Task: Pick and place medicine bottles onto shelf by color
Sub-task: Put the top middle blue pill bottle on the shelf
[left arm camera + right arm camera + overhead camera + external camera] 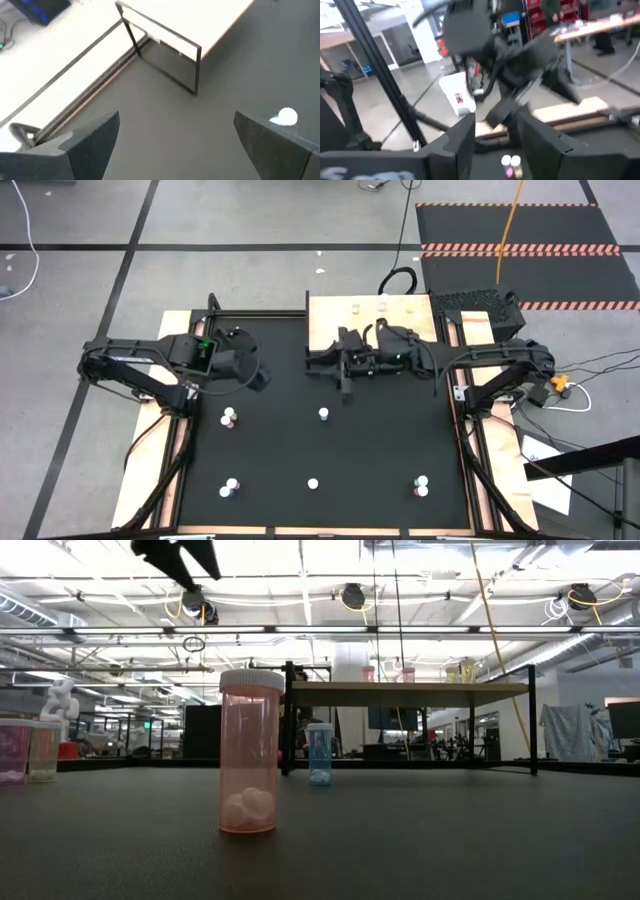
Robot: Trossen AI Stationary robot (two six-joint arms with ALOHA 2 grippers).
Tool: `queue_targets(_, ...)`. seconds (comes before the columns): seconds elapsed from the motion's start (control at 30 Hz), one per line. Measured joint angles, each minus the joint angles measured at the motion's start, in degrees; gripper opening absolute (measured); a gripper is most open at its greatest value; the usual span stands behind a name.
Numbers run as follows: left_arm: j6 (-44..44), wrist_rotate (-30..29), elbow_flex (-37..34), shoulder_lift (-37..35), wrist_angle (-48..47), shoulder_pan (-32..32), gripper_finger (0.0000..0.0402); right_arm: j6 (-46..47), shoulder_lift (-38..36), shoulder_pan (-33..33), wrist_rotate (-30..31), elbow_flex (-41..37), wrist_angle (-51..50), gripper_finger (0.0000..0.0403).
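The shelf point(370, 315) stands at the table's far edge with four small bottles on its board point(408, 673). Other bottles stand upright on the black table: an orange-pink one point(248, 752) nearest the low camera, a blue one point(320, 754) at mid-table, and a pink and yellow pair point(28, 750) at the left. My left gripper point(175, 145) is open and empty, raised over the table's far left point(262, 375). My right gripper point(495, 142) is open and empty, in front of the shelf's left end point(312, 361), pointing toward the table's left.
More bottles stand near the table's near edge: a pair at the left point(229, 487), one in the middle point(313, 483) and a pair at the right point(421, 485). The shelf's thin black legs point(197, 70) stand close to my left gripper. A white cap point(286, 116) shows behind one left finger.
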Motion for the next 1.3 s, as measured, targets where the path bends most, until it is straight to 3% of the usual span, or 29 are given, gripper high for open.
queue_targets(0.17,3.34,3.01,0.00,0.00,4.69,3.75,0.0392,6.47,-0.45,2.90,2.42,0.00,-7.43,0.0121)
queue_targets(0.33,7.18,4.46,0.00,0.00,6.50,6.20,0.0392,13.40,-2.70,9.13,3.39,-0.01,-27.64,0.0102)
queue_targets(0.5,13.51,5.64,-0.02,0.00,11.17,7.51,0.0392,20.38,-4.05,15.30,11.37,-0.07,-36.59,0.0080)
queue_targets(0.8,30.21,17.45,-0.04,0.00,29.80,8.96,0.0392,33.30,-4.15,22.73,15.95,-0.04,-50.16,0.0052)
queue_targets(1.07,34.26,18.41,-0.04,0.00,32.28,9.40,0.0392,53.38,-5.24,28.88,16.09,-0.04,-66.04,0.0044)
queue_targets(1.3,32.43,18.35,-0.06,1.13,31.95,10.90,0.0392,69.01,-7.48,33.48,15.76,-0.04,-81.39,0.0044)
